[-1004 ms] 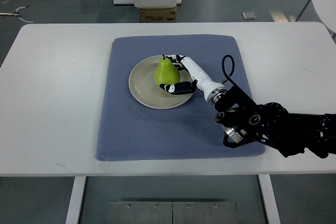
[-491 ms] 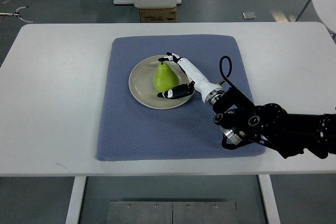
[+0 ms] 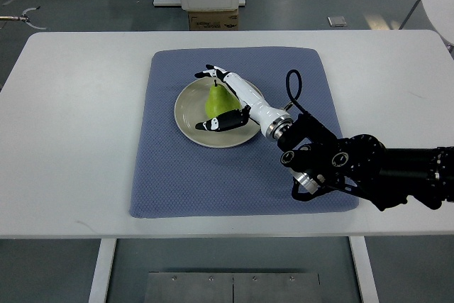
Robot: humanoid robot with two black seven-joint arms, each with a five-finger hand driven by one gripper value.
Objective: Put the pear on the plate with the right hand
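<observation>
A green pear stands upright on the round beige plate, a little right of its centre. My right hand reaches in from the lower right on a white forearm. Its fingers stretch out straight past the pear's stem on the far side. The thumb lies along the pear's near side. The hand looks spread, cradling the pear rather than clamping it. The left arm does not show.
The plate rests on a blue-grey cloth mat spread over the white table. My black right arm lies across the mat's lower right corner. Beyond the table's far edge stands a cardboard box.
The hand slid left across the plate and its fingers straightened out from a curl. The pear shifted slightly left with it and stays upright.
</observation>
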